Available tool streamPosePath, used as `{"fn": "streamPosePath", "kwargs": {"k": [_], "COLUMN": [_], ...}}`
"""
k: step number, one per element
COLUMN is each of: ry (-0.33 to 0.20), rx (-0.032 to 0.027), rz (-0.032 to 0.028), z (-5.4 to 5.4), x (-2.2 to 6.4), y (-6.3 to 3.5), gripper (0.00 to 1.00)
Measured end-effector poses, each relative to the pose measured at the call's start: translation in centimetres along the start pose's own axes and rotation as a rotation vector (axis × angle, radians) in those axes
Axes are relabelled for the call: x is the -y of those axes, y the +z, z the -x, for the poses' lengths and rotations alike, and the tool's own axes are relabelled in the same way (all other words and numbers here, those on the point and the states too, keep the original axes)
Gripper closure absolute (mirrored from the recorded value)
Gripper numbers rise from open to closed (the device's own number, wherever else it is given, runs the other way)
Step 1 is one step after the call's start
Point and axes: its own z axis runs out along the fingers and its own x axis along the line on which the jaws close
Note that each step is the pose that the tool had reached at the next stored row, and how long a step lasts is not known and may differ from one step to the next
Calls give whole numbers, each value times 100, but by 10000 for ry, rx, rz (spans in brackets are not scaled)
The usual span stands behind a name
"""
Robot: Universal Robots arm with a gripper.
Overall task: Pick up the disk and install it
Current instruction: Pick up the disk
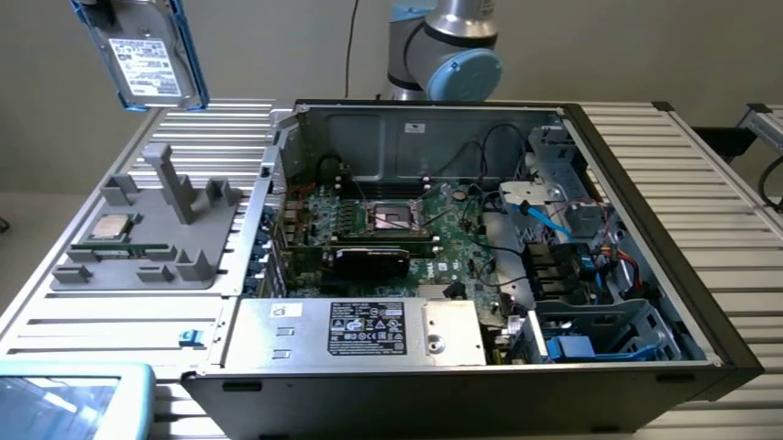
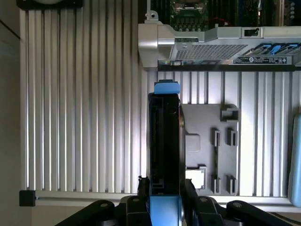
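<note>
**1. Pincer** (image 2: 164, 189). Mine: two black fingers pressed onto the flat faces of the disk (image 2: 164, 136), pinching it edge-on. There is one blue tab at its far end and blue plastic between my fingers. In the exterior view the disk hangs at the upper left of the frame, clear of the counter and tilted. Its white label faces the camera, with a blue rail down each long side.

**2. Counter** (image 1: 135, 321). Ribbed silver aluminium slats run under everything. One small blue clip (image 1: 187, 337) sits at lower left, just beside the case.

**3. Pale blue glossy object** (image 1: 61, 403). One, cut off by the lower left corner.

**4. Computer case** (image 1: 490, 408). One, with black walls and an open top, centre to right.
- Nearest inside: one silver box (image 1: 355, 332) with a black-and-white label.
- Lower right: one grey drive cage (image 1: 600, 335) with blue tabs.
- Middle: one green board (image 1: 465, 243) carrying one square socket (image 1: 398, 216) and one black card (image 1: 373, 261).
- Right side: black and blue cables.

**5. Fixture** (image 1: 147, 257). One, matte grey moulded plastic with upright posts, on the counter left of the case. It holds one small square silver chip (image 1: 114, 226).

**6. Arm base** (image 1: 446, 55). Silver with a pale blue cap, top centre, behind the case.

**7. Wall** (image 1: 281, 46). Plain beige.
</note>
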Motion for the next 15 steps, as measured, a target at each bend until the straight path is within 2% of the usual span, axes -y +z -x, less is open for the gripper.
{"fn": "streamPosePath", "kwargs": {"k": [3,7,11,15], "ry": [0,-1,0,-1], "rx": [-2,-22,-53,-59], "rz": [-1,-1,-1,0], "z": [12,59,123,146], "x": [-106,-221,-311,-328], "y": [-111,-197,-242,-244], "gripper": [63,63,63,63]}}
